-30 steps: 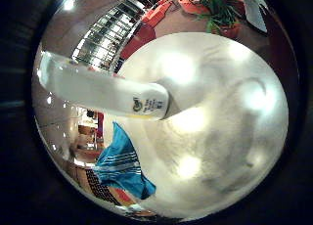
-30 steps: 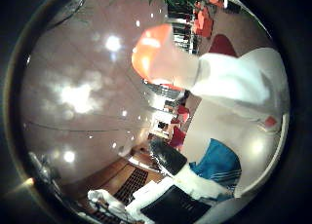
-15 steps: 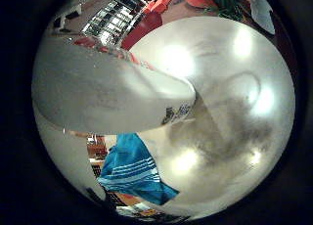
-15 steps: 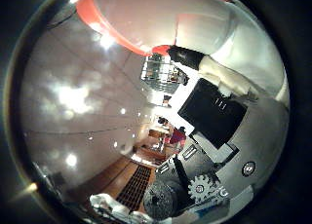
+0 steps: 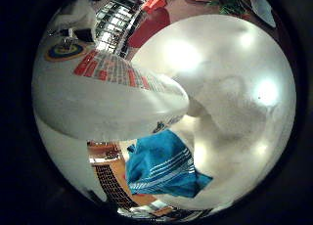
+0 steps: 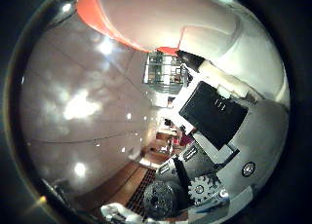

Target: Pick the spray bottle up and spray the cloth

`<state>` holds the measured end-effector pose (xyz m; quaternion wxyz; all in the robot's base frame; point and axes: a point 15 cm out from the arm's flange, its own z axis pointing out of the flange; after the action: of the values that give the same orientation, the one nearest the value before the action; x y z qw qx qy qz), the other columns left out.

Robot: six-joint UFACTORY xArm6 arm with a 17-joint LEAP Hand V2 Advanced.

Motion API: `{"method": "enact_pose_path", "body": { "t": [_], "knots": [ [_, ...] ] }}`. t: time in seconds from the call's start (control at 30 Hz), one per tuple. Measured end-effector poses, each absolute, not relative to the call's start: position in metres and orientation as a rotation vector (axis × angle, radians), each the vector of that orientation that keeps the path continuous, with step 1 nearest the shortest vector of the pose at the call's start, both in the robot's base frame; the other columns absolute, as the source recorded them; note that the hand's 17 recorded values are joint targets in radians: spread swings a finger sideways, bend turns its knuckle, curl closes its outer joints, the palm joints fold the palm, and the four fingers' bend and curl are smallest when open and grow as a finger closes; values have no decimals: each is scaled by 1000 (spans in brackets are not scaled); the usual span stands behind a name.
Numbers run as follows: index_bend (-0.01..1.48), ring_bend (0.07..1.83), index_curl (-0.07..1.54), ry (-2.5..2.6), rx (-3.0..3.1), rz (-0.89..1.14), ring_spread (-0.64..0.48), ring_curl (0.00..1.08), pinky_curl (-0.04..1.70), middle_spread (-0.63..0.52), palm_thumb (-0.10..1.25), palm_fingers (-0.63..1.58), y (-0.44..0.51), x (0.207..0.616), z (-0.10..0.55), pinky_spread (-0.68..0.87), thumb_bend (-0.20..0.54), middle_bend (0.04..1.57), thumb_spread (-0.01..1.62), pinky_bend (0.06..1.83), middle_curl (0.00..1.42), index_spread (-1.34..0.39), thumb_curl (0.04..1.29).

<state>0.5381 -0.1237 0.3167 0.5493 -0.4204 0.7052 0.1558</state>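
Observation:
The white spray bottle (image 5: 98, 93) with a printed label fills much of the little finger side view, close against the palm. In the thumb side view its orange-red top (image 6: 107, 15) and white body (image 6: 200, 24) sit right by the palm. My hand (image 6: 207, 151) shows there as black and white parts with a gear, and its fingers (image 6: 210, 109) are curled in against the bottle's side. The blue striped cloth (image 5: 166, 166) lies crumpled on the white round table (image 5: 240, 98), beside the bottle.
Beyond the table, a red seat (image 5: 147, 27) and a metal rack (image 5: 112, 20) stand on the floor. The thumb side view looks across a ceiling with lights towards distant furniture (image 6: 166, 70).
A second ago the bottle was farther away and the fingers showed below it. The fingers have since closed on it. The bottle and cloth now look larger as the view has shifted.

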Motion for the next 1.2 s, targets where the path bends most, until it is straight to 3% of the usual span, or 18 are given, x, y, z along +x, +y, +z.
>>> {"method": "enact_pose_path", "body": {
  "t": [0.37, 0.87, 1.0, 1.2],
  "knots": [
    [1150, 1469, 755, 1895, -1564, 427, -175, 657, 1045, -98, 1073, 1137, -128, 482, 388, -149, -15, 1398, 917, 1196, 678, -208, 712],
    [1149, 1431, 756, 2038, -2149, 360, -193, 680, 1249, -96, 1037, 1128, -19, 436, 432, -163, -17, 1422, 934, 1101, 662, -211, 742],
    [1149, 1417, 759, 2111, -2308, 248, -199, 694, 1275, -97, 1030, 1124, -6, 431, 424, -167, -15, 1424, 938, 1089, 660, -212, 745],
    [1146, 1396, 761, 2164, -2617, -96, -205, 711, 1290, -97, 1013, 1128, 18, 433, 419, -176, -15, 1422, 954, 1074, 659, -212, 744]
  ]
}}
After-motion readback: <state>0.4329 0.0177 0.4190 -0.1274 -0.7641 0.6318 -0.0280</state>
